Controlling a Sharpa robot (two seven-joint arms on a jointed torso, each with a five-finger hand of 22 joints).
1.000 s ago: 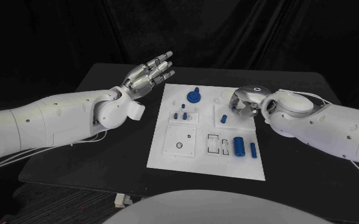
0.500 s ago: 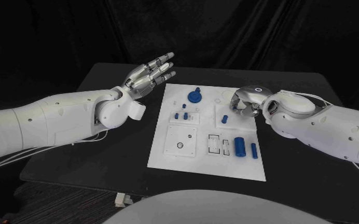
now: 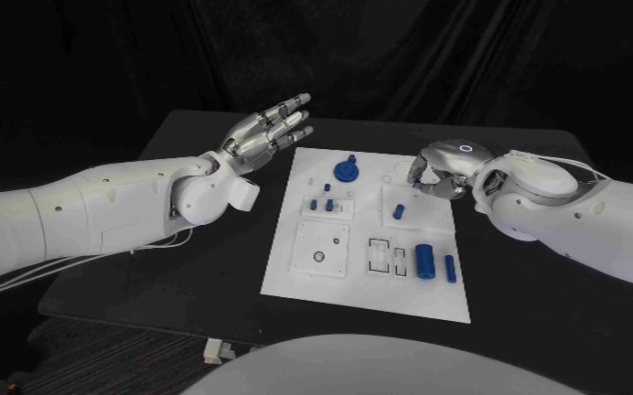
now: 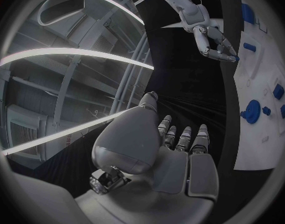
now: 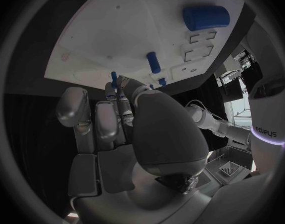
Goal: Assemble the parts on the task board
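Observation:
The white task board (image 3: 346,272) lies mid-table. On it are a blue round knob (image 3: 346,171), small blue pegs (image 3: 321,203), one peg (image 3: 399,213) in the right block, a thick blue cylinder (image 3: 424,261) and a slim one (image 3: 450,267). My right hand (image 3: 435,178) hovers curled over the board's far right part; in the right wrist view its fingertips (image 5: 117,92) pinch a small blue peg (image 5: 114,76) above the board (image 5: 105,40). My left hand (image 3: 265,129) is raised left of the board, fingers spread, holding nothing; its palm (image 4: 174,159) faces the board (image 4: 261,79).
The black table (image 3: 198,230) runs round the board, with bare surface on both sides and in front. Empty slots and holes (image 3: 382,256) sit in the board's near half. Black curtains close off the back.
My right hand has lifted slightly and shifted toward the far right of the board. The left hand has barely moved.

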